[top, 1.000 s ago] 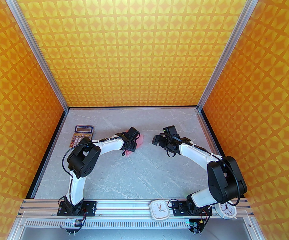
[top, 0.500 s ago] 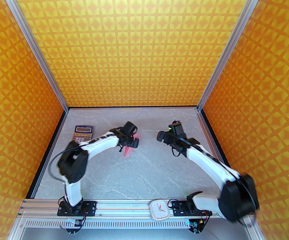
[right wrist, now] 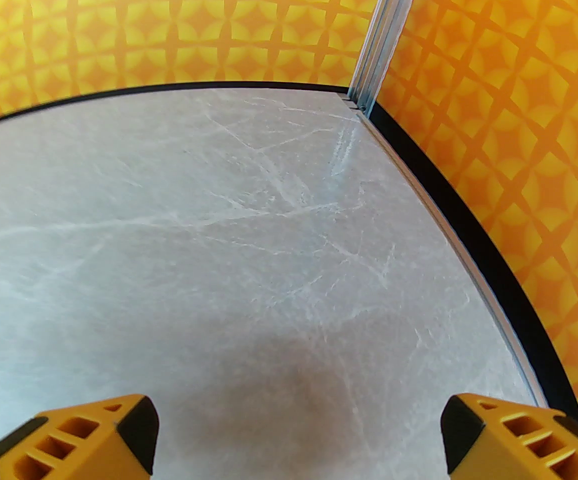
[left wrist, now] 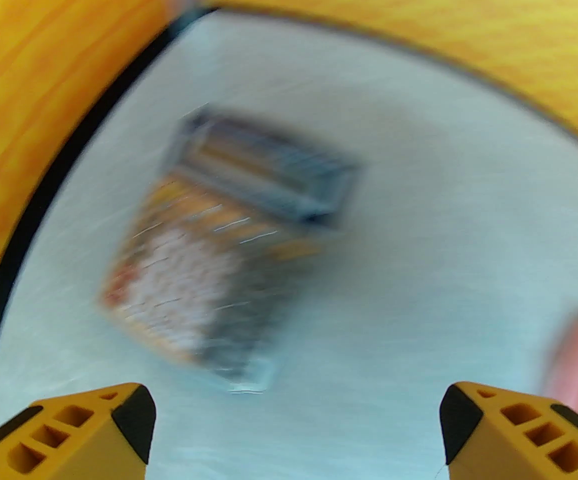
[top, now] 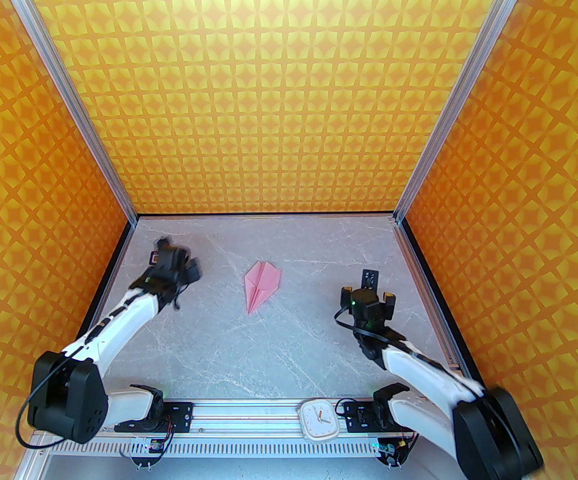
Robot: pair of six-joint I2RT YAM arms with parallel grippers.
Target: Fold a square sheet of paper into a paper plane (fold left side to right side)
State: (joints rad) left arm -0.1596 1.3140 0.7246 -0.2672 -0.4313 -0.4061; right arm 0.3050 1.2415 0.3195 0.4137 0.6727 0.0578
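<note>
**Figure: Folded plane lying free on the table, both grippers let go**

I see the orange patterned walls [top: 269,93] closing in three sides of the grey marbled table [top: 279,363].

My left arm reaches toward the far-left corner. The left gripper [top: 191,269] is blurred in the overhead view. Its wrist camera shows the left gripper [left wrist: 294,428] with jaws spread wide and nothing between them. It is above a blurred, orange-keyed calculator [left wrist: 219,248].

My right arm sits on the right side. The right gripper [top: 369,294] points toward the back wall, and its wrist view shows the right gripper [right wrist: 299,433] with jaws equally wide and only bare table between them.

The paper plane [top: 262,286] lies on the table, a little left of centre. It is between the two grippers and well apart from both. It is pale pink and shaped as a slim dart. The sharp nose points toward the near edge and the broad tail toward the back wall, with long creases running nose to tail. In the left wrist view it shows as a pink smear [left wrist: 576,358] at the right edge.

A white clock [top: 319,420] rests on the front rail.
</note>
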